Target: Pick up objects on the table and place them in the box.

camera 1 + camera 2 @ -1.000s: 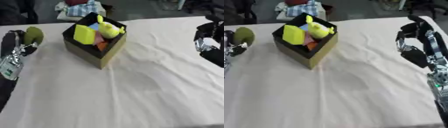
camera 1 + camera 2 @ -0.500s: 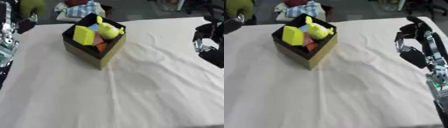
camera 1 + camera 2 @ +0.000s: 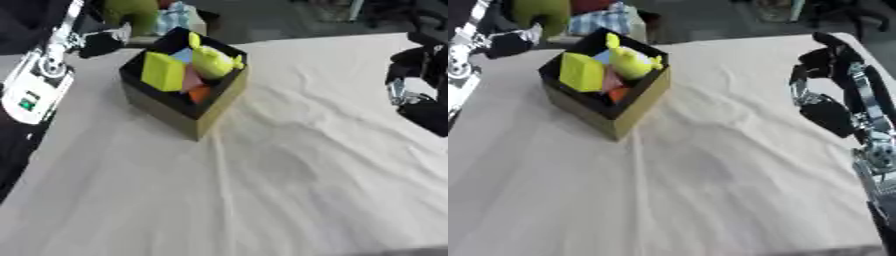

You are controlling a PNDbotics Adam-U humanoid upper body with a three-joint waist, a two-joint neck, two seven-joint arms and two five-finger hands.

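- Raised since a second ago, the left hand (image 3: 514, 42) grips an olive-green rounded object (image 3: 540, 11) beyond the table's far-left edge.
- Black-rimmed cardboard box (image 3: 188, 107) sits far-left; wide bare cloth (image 3: 289, 185) lies nearer.
- Right hand (image 3: 829, 82) hangs curled, empty, at the right edge.

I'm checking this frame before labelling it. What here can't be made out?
- Left hand: blurred at the top left; whether it grips the green object is unclear.
- Green object: cut off by the top edge in both views.
- Box contents: only the top items show; lower ones are hidden by its walls.
- Right hand: dark, finger pose unclear.
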